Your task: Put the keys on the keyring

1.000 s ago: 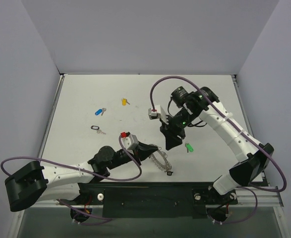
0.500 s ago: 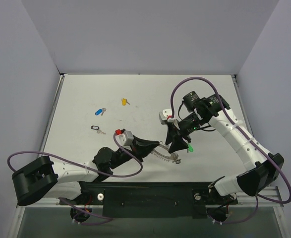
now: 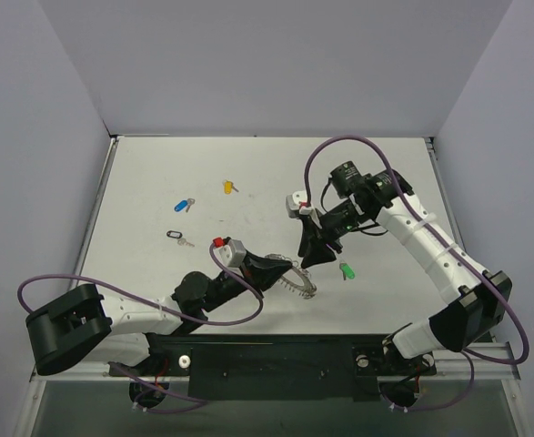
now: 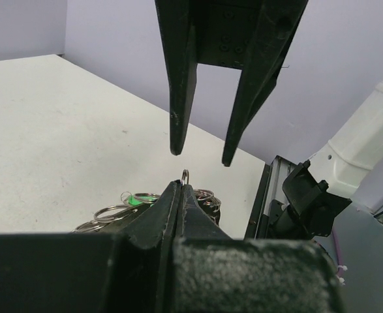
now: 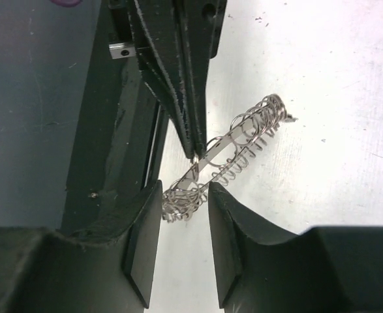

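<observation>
Keyring [image 5: 237, 145] clamped in left gripper [image 5: 194, 153], beneath right gripper's [image 4: 201, 158] parted jaws.

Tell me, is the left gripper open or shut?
Shut. The left gripper shows no gap between its fingers in the left wrist view, and the right wrist view shows them pinching the keyring.

Bright even overhead light, soft short shadows; wrist views blurred up close (far parts sharper).

The left gripper [image 4: 181, 190] hides most of the keyring [image 4: 111, 212] in its wrist view
</observation>
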`<action>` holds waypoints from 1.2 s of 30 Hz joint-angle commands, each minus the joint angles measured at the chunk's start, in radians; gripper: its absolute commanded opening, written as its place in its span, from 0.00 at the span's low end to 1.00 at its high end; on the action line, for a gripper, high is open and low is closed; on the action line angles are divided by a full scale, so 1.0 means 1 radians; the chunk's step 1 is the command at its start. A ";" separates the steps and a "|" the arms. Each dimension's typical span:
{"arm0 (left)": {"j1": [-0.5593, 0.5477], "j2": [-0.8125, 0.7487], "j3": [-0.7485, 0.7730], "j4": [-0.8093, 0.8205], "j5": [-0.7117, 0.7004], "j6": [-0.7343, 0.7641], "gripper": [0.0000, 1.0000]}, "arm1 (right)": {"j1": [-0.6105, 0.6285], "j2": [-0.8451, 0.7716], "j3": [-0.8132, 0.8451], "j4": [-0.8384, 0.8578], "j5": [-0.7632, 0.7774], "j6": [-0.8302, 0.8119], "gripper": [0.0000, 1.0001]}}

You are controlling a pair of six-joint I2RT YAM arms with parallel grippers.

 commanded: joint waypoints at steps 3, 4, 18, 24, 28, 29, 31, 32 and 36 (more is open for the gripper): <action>-0.007 -0.022 0.004 0.203 -0.011 -0.005 0.00 | -0.003 0.024 0.009 0.067 -0.011 0.067 0.23; -0.009 -0.023 0.003 0.203 -0.013 -0.005 0.00 | 0.002 0.028 0.008 0.067 -0.011 0.067 0.22; -0.017 -0.048 -0.002 0.200 -0.042 0.015 0.00 | 0.034 0.022 -0.050 0.060 -0.012 0.041 0.15; -0.020 -0.046 0.004 0.197 -0.040 0.015 0.00 | 0.037 0.036 -0.047 0.060 -0.014 0.038 0.05; -0.020 -0.049 0.004 0.197 -0.039 0.013 0.00 | 0.042 0.034 -0.047 0.060 -0.028 0.037 0.04; -0.020 -0.048 0.004 0.197 -0.040 0.013 0.00 | 0.043 0.034 -0.053 0.060 -0.031 0.035 0.04; -0.020 -0.048 0.006 0.197 -0.037 0.013 0.00 | 0.048 0.034 -0.058 0.062 -0.031 0.034 0.03; -0.020 -0.048 0.004 0.197 -0.039 0.015 0.00 | 0.051 0.033 -0.057 0.062 -0.029 0.032 0.03; -0.020 -0.049 0.004 0.197 -0.037 0.012 0.00 | 0.057 0.033 -0.063 0.060 -0.028 0.032 0.00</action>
